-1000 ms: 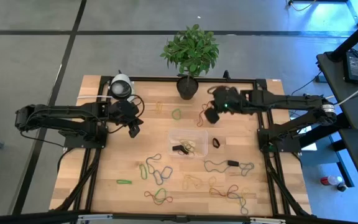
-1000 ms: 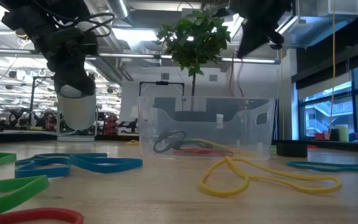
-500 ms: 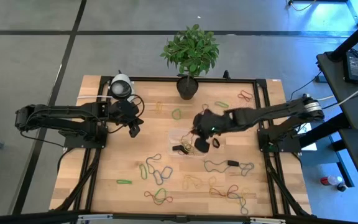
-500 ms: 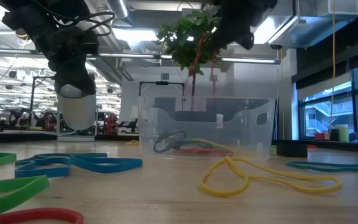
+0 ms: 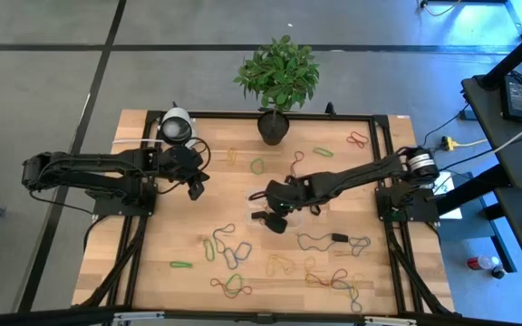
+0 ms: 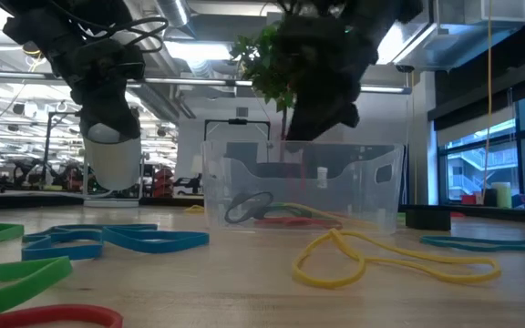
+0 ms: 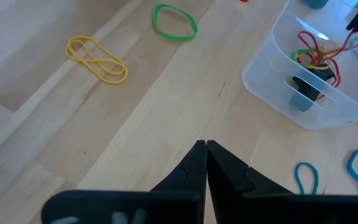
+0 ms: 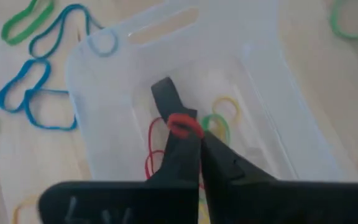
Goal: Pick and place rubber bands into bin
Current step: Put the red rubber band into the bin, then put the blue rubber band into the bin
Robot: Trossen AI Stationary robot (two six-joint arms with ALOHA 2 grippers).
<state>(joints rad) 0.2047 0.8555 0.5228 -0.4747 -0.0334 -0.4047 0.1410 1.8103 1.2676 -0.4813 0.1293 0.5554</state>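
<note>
The wooden table (image 5: 152,244) carried the whole work area, with a potted plant (image 5: 277,77) at its far edge and a white cylindrical object (image 5: 177,127) near the left arm. The left gripper (image 5: 196,187) waited above bare wood to the left of the bin, its fingers closed together on nothing, as the left wrist view confirmed. The right arm reached across the table so that the right gripper (image 5: 277,210) hung directly over the bin (image 5: 256,197), a clear shallow tray near the table centre. In the right wrist view the fingers (image 8: 179,149) were pressed together on a red rubber band (image 8: 182,124), which was pinched at the fingertips and hung down inside the tray walls. The bin already held several bands, among them red, green, yellow and a dark one. Many loose rubber bands (image 5: 229,249) remained scattered on the wood, mostly on the near side of the bin, with a few toward the far edge. The step in hand appeared to be the release of the held band. The next move would call for parting the fingers while over the tray, confirming that the floppy loop dropped clear instead of clinging to a fingertip, then lifting out.
</note>
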